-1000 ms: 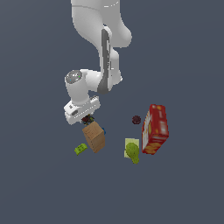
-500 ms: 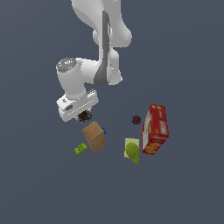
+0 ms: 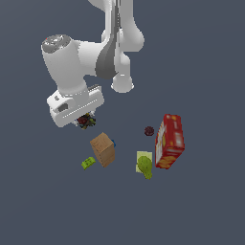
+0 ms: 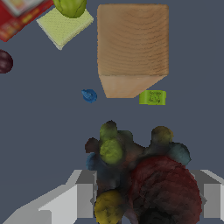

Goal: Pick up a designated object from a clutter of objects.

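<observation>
The claw (image 3: 85, 121) is mostly hidden in the exterior view beneath the white wrist housing; only the wrist view shows its grey fingers (image 4: 81, 192) pressed against either side of the small lumpy dark cluster of red, yellow, green and black bits (image 4: 140, 179), pinching it. That cluster (image 3: 85, 121) hangs raised above the dark blue-grey floor (image 3: 201, 72), just above and toward the exterior view's left of the tan wood-grained block (image 3: 103, 149). Up close it reads as knobbly rounded beads, a large dark red one foremost; its lower edge is cut off by the frame.

A tiny blue object (image 4: 89, 95), barely peeking from behind the block in the exterior view, lies plainly beside it in the wrist view; its shape is unclear. The small lime green brick (image 3: 88, 162) sits near the block. Farther off stand a bumpy green pear shape (image 3: 145, 165) on a pale yellow-green square pad (image 4: 64, 25), a plain dark maroon ball (image 3: 149, 130), and the red cracker box (image 3: 169, 141), cropped in the wrist view.
</observation>
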Motion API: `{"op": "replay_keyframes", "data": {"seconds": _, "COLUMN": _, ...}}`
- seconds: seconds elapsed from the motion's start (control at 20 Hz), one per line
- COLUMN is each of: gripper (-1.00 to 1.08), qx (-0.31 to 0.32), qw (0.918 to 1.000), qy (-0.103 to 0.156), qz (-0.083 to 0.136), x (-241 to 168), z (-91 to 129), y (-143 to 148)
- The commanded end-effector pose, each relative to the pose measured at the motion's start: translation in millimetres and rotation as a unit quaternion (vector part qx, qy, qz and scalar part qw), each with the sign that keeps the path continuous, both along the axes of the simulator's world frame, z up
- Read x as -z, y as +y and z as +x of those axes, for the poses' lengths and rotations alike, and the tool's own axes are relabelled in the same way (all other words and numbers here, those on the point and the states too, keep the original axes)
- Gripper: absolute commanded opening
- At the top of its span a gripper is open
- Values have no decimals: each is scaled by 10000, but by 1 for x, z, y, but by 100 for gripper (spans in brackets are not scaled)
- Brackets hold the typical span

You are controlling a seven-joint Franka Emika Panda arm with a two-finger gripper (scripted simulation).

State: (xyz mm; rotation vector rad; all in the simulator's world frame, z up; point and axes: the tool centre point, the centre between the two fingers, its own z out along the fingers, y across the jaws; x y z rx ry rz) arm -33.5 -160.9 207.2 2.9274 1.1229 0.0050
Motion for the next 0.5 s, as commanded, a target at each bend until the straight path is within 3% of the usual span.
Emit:
{"op": "replay_keyframes", "data": {"seconds": 0.0, "gripper": -100, "qx": 0, "qw": 10000, "qy": 0, "qz": -1, "x": -24, "z": 9, "y": -1}}
{"op": "replay_keyframes", "data": {"seconds": 0.45, "gripper": -100, "qx": -8, "qw": 10000, "qy": 12, "qz": 9, "x": -104, "z": 42, "y": -4}}
